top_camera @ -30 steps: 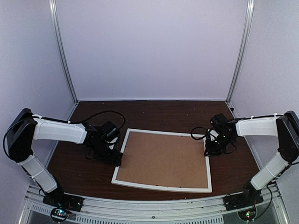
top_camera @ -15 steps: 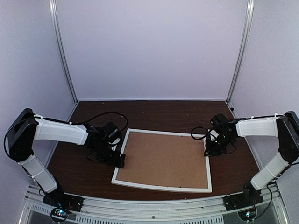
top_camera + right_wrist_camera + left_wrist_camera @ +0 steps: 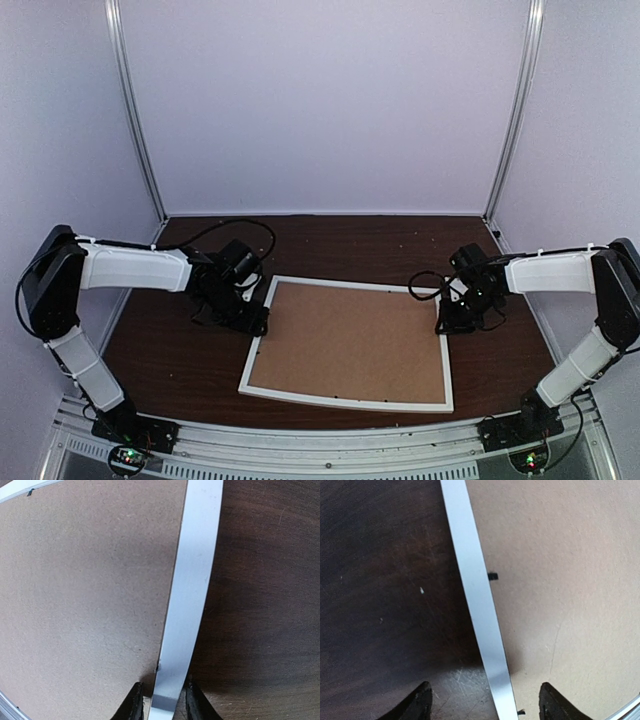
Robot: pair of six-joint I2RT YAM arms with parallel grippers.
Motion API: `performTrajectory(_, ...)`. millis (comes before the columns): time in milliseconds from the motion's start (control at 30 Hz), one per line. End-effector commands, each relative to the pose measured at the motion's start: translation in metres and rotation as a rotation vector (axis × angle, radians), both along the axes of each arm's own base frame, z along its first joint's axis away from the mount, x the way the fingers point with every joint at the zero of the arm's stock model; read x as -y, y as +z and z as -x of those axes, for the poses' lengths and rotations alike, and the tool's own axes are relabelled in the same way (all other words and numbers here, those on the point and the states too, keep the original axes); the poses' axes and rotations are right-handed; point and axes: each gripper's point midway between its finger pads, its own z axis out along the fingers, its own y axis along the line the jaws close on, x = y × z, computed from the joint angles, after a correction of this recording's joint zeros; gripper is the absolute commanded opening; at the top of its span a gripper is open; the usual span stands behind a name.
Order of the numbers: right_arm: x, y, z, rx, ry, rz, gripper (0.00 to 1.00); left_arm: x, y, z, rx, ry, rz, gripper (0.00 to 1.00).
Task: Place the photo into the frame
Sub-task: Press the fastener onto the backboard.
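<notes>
- The frame [image 3: 340,399] lies face down in the middle of the counter [image 3: 330,245], with its brown board [image 3: 350,340] filling the back.
- You won't find the photo in any view. It may be under the board, but nothing shows that.
- Your left pincer [image 3: 482,705] stands wide, one finger over the counter and one over the board. The frame's left rail runs between them and neither finger touches it.
- Your right pincer [image 3: 162,702] is narrow, with its fingers [image 3: 134,702] close on either side of the right rail. You cannot tell from here whether it pinches the rail or only flanks it.
- A small black tab [image 3: 492,575] sits at the rail's inner edge on the left side, and a second shows lower down. The board looks seated in the back.
- As a judgement, with the board in and no print in sight, either the photo is already inside and only the closing-up is left, or the board has yet to come out. Check that before you count the task as nearly done.
</notes>
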Motion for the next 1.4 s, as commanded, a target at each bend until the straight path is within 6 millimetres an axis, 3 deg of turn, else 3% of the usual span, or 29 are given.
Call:
performTrajectory(0,0.004,-0.003,0.004,-0.006,-0.006,0.012,0.30,0.007,0.000,-0.024,0.001,-0.011,0.043,0.67)
performTrajectory(100,0.004,0.000,0.004,-0.001,-0.003,0.012,0.31,0.006,-0.003,-0.034,-0.013,-0.006,0.051,0.57)
performTrajectory(267,0.005,0.004,0.004,0.005,-0.005,0.015,0.32,0.010,-0.006,-0.040,-0.027,-0.018,0.067,0.50)
performTrajectory(600,0.004,0.005,0.002,0.007,-0.007,0.016,0.36,0.016,-0.012,-0.042,-0.043,-0.023,0.086,0.50)
performTrajectory(1067,0.007,0.025,0.001,0.046,-0.022,0.016,0.49,0.014,-0.034,-0.030,-0.072,0.077,0.141,0.21)
performTrajectory(1367,0.024,0.026,0.001,0.044,-0.037,0.116,0.51,0.014,-0.040,-0.020,-0.068,0.113,0.146,0.15)
